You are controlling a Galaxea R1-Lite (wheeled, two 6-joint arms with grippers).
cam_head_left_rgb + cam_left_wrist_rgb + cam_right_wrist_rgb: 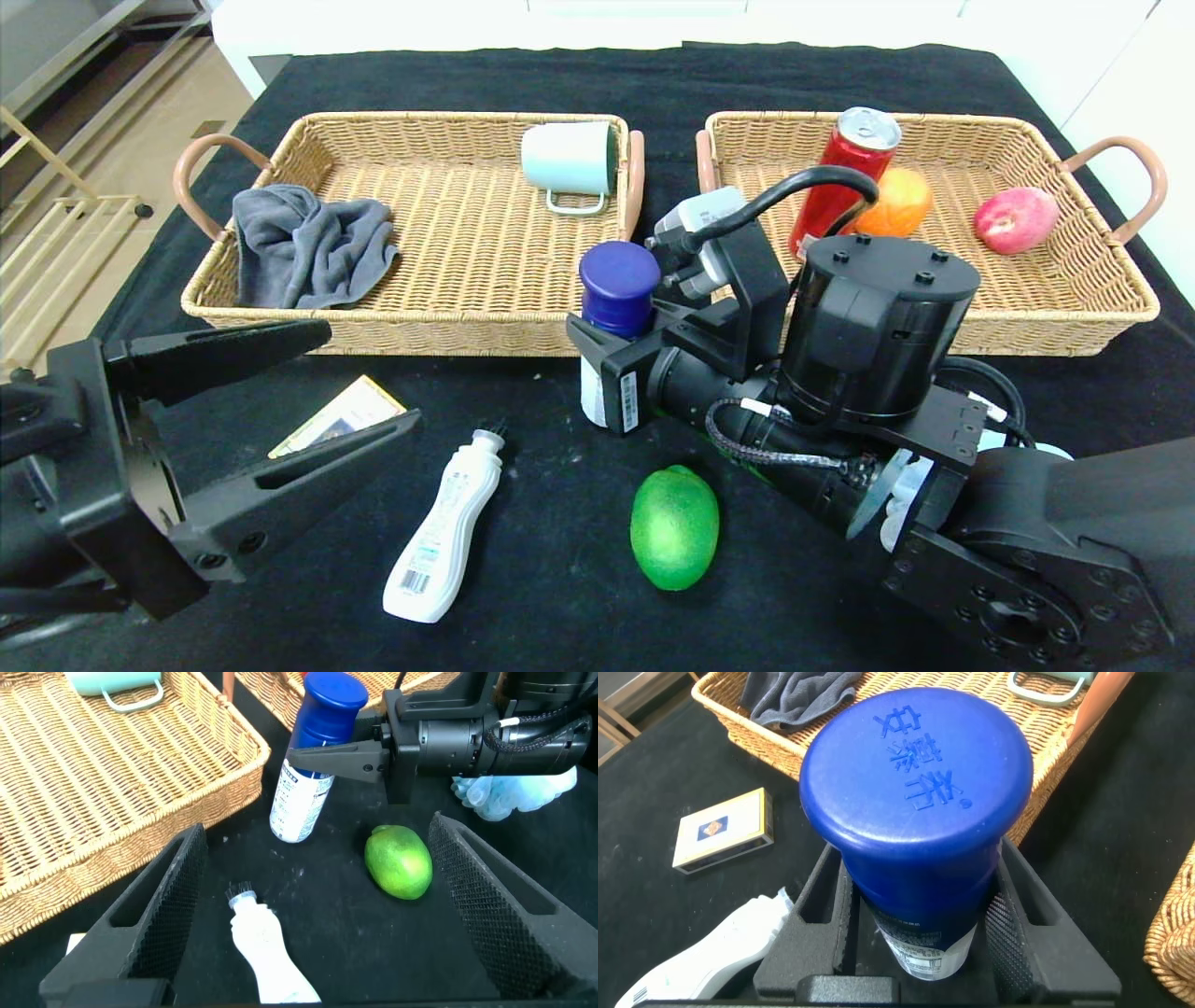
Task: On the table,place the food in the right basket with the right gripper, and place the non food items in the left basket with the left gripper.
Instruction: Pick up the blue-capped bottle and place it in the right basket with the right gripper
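Note:
My right gripper [607,347] is shut on the white canister with the dark blue cap [619,280], which tilts just in front of the gap between the two baskets; the canister fills the right wrist view [915,775]. My left gripper [369,378] is open and empty, hovering over the slim white bottle [448,532] and the gold-edged card box [341,415]. The green lime [674,527] lies on the black table [560,616]. The red can [840,177] stands in the right basket [1074,327]. The pale blue pouf [514,789] lies under my right arm.
The left basket [420,329] holds a grey towel [308,243] and a mint mug [569,159]. The right basket also holds an orange [896,201] and a pink-red fruit [1016,219]. Both baskets stand side by side at the back of the table.

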